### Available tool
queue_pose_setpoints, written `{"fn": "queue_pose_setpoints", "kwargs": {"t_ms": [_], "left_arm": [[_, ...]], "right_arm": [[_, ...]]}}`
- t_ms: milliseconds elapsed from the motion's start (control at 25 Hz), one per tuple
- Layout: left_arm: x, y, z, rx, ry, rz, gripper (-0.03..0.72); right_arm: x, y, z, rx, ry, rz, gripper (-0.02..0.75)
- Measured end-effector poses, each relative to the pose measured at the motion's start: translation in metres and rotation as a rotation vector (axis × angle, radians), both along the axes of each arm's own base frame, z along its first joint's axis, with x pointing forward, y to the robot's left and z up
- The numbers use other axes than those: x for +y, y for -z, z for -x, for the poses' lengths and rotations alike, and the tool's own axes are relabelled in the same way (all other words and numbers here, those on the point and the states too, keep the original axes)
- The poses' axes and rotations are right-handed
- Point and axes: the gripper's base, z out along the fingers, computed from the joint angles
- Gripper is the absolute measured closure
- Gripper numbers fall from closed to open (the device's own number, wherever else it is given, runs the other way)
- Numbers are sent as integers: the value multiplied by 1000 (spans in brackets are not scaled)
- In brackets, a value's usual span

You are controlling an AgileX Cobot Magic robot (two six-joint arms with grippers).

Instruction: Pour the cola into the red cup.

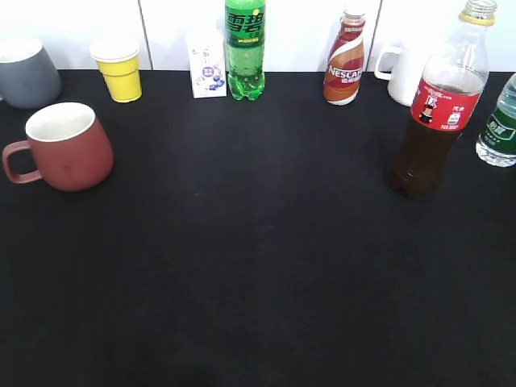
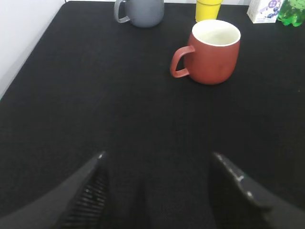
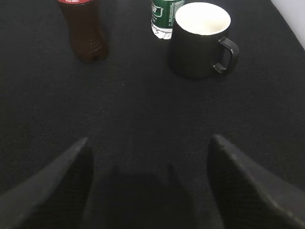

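The cola bottle (image 1: pixel 435 113), clear with dark liquid, a red label and a yellow cap ring, stands upright at the right of the black table; its lower part shows in the right wrist view (image 3: pixel 86 28). The red cup (image 1: pixel 68 147) stands at the left, handle to the left, white inside; it also shows in the left wrist view (image 2: pixel 214 51). My left gripper (image 2: pixel 157 160) is open and empty, well short of the cup. My right gripper (image 3: pixel 150 143) is open and empty, short of the bottle. Neither gripper shows in the exterior view.
Along the back stand a grey mug (image 1: pixel 28 72), a yellow paper cup (image 1: pixel 119 68), a small white carton (image 1: pixel 207 64), a green soda bottle (image 1: pixel 244 48), a Nescafe bottle (image 1: pixel 345 60) and a white mug (image 1: pixel 403 72). A green-labelled water bottle (image 1: pixel 501 121) and a black mug (image 3: pixel 200 40) stand near the cola.
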Motion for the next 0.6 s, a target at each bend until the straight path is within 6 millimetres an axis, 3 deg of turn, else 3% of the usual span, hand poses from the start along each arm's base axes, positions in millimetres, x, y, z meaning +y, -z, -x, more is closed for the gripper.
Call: {"fn": "queue_pose_setpoints", "kwargs": {"t_ms": [440,520,600], "left_arm": [[1,0,0,0,-8,-11,191],[3,-9,-10,-3,-14,-57,191],[2,-30,-34,-86,22,-119,191]], "right_arm": [[0,0,0,0,0,0,171],[0,0,0,0,0,0,171],[0,0,0,0,0,0,171]]}}
